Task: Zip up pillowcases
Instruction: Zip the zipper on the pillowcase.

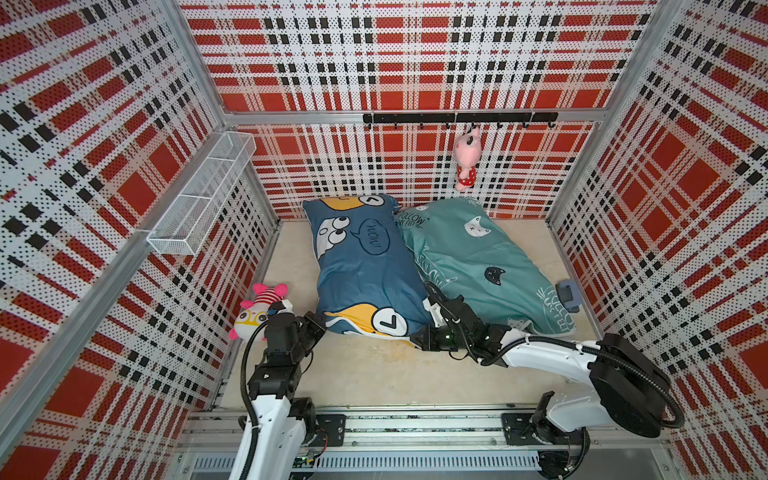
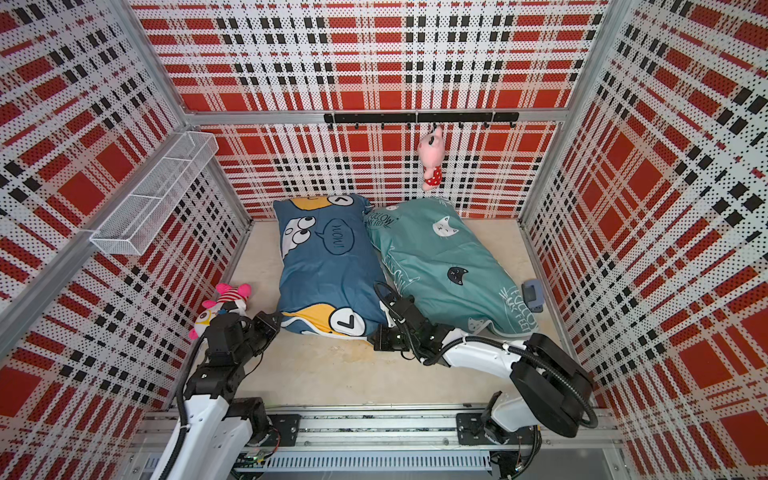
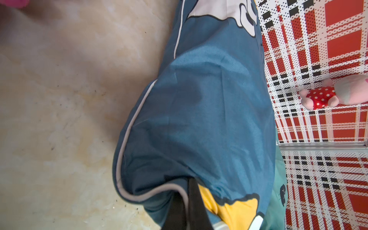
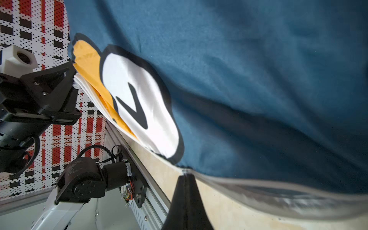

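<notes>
Left tool, right tool — pinching near edge of blue pillowcase.

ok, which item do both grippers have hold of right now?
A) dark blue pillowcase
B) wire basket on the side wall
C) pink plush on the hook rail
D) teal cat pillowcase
A: the left gripper pinches a near corner of the dark blue pillowcase, and the right gripper is shut on the piped near edge of the same pillowcase.
</notes>
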`<action>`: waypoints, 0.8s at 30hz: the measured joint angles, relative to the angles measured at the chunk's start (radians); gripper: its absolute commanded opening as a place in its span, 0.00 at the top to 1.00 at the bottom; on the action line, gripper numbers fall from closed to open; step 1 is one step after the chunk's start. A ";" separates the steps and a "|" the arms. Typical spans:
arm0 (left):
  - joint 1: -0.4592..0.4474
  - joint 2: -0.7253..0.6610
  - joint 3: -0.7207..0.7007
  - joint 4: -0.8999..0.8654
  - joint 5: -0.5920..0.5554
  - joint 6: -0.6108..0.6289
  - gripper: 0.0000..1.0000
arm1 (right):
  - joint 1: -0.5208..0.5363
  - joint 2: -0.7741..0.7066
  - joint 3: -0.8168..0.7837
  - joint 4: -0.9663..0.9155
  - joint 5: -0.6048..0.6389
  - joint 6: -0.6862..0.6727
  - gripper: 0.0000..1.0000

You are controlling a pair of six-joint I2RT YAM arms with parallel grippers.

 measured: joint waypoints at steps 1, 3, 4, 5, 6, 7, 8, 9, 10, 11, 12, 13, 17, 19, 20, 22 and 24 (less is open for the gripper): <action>0.005 0.003 0.000 0.000 0.003 0.003 1.00 | 0.000 -0.008 -0.004 -0.013 0.009 -0.004 1.00; 0.016 0.009 0.000 0.000 0.010 0.010 1.00 | -0.005 -0.026 -0.017 -0.043 0.027 -0.011 1.00; 0.021 0.012 0.000 0.000 0.011 0.011 1.00 | -0.009 -0.034 -0.024 -0.056 0.034 -0.014 1.00; 0.027 0.014 0.000 0.000 0.013 0.013 1.00 | -0.014 -0.044 -0.034 -0.069 0.043 -0.018 1.00; 0.033 0.018 0.000 0.001 0.014 0.015 1.00 | -0.021 -0.054 -0.044 -0.085 0.051 -0.022 1.00; 0.037 0.021 0.000 0.001 0.014 0.018 1.00 | -0.027 -0.061 -0.052 -0.098 0.060 -0.026 1.00; 0.042 0.024 0.000 0.002 0.015 0.019 1.00 | -0.033 -0.070 -0.059 -0.116 0.068 -0.030 1.00; 0.046 0.026 0.000 0.003 0.017 0.021 1.00 | -0.040 -0.077 -0.067 -0.128 0.075 -0.035 1.00; 0.050 0.028 0.000 0.003 0.018 0.023 1.00 | -0.046 -0.084 -0.072 -0.141 0.082 -0.039 1.00; 0.054 0.032 0.000 0.004 0.019 0.025 1.00 | -0.053 -0.090 -0.077 -0.153 0.088 -0.042 1.00; 0.058 0.034 0.000 0.005 0.021 0.026 1.00 | -0.060 -0.096 -0.081 -0.163 0.095 -0.046 1.00; 0.062 0.036 0.000 0.005 0.023 0.029 1.00 | -0.066 -0.101 -0.085 -0.169 0.099 -0.049 1.00; 0.074 0.050 0.000 0.005 0.029 0.039 1.00 | -0.088 -0.116 -0.101 -0.197 0.120 -0.065 1.00; 0.080 0.054 0.000 0.005 0.031 0.044 1.00 | -0.096 -0.121 -0.111 -0.209 0.129 -0.071 1.00; 0.084 0.056 0.000 0.005 0.032 0.045 1.00 | -0.101 -0.124 -0.117 -0.214 0.132 -0.073 1.00; 0.089 0.057 0.000 0.005 0.034 0.048 1.00 | -0.109 -0.127 -0.127 -0.223 0.140 -0.078 1.00; 0.094 0.058 0.000 0.005 0.035 0.049 1.00 | -0.116 -0.130 -0.136 -0.230 0.147 -0.081 1.00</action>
